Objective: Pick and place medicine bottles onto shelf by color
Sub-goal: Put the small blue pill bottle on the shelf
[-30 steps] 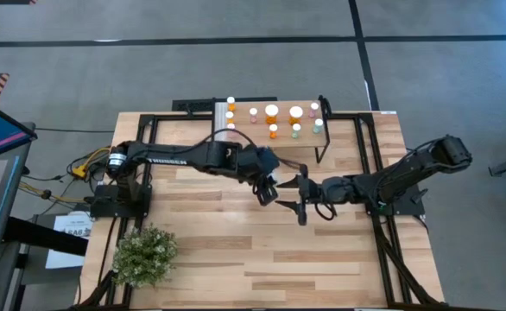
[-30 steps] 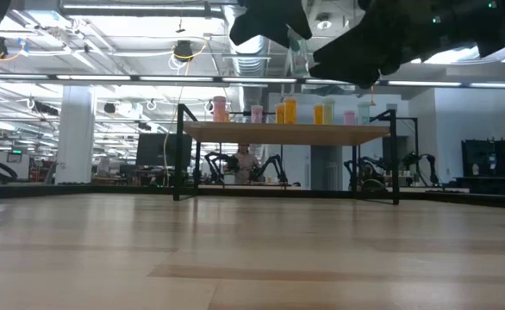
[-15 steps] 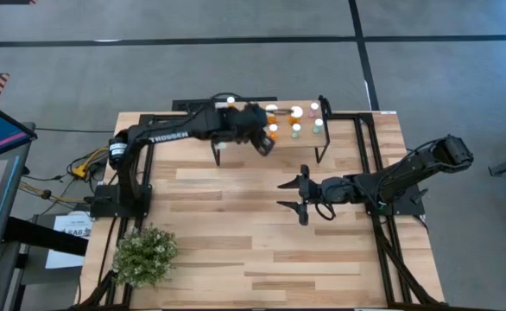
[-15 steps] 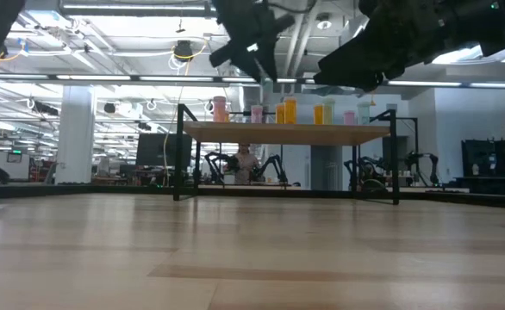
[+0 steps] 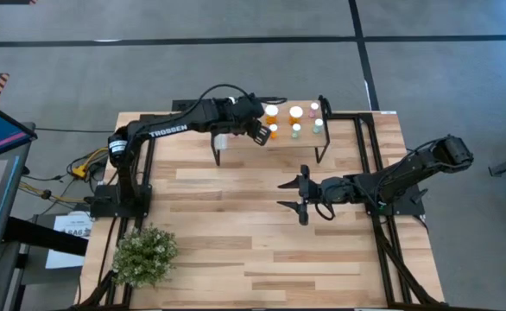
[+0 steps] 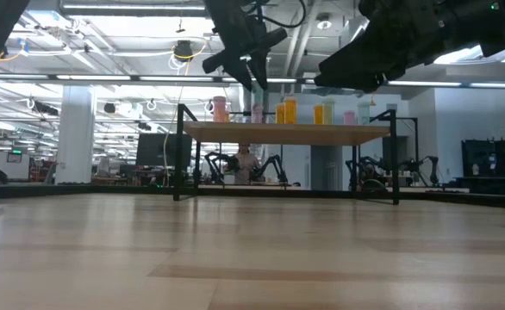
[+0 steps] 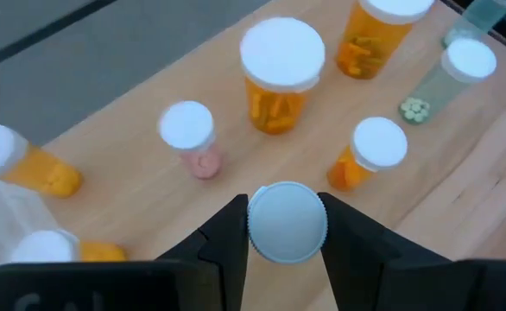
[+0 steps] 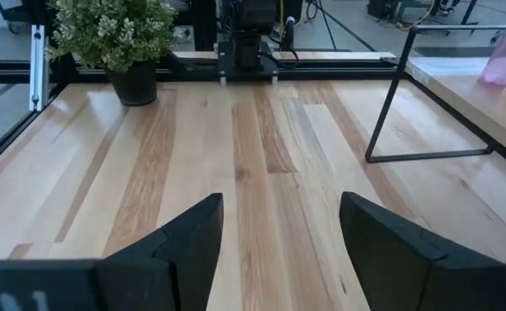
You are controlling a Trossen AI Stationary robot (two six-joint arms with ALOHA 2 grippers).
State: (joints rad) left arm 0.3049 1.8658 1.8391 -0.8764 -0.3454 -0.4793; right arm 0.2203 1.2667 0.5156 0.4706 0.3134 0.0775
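The shelf (image 5: 307,141) stands at the table's far edge on thin black legs. On its light wood top (image 7: 460,173) are several medicine bottles with white caps: a wide orange one (image 7: 281,73), a pink one (image 7: 190,138), a small orange one (image 7: 370,154) and a pale green one (image 7: 447,78). My left gripper (image 5: 258,131) hovers over the shelf's left half, shut on another bottle, of which only the round white cap (image 7: 287,222) shows. My right gripper (image 5: 293,196) hangs open above the middle of the table with nothing between its fingers. My left gripper pinches the bottle at the ribbed rim of its white cap (image 7: 255,226) between its two fingers (image 7: 227,242). The fingers slant down from the table's left toward the shelf. The bottle is lifted clear above the shelf top; the cap hides its body.
A potted green plant (image 5: 144,253) stands at the table's near left corner. Black frame rails (image 5: 376,186) run along the table's sides. Bare wood (image 5: 236,233) lies between the shelf and the near edge.
My left gripper has swung from above the middle of the table, next to the right gripper, toward the far edge. It has turned on the way and now hangs over the shelf's left half, still shut on its bottle.
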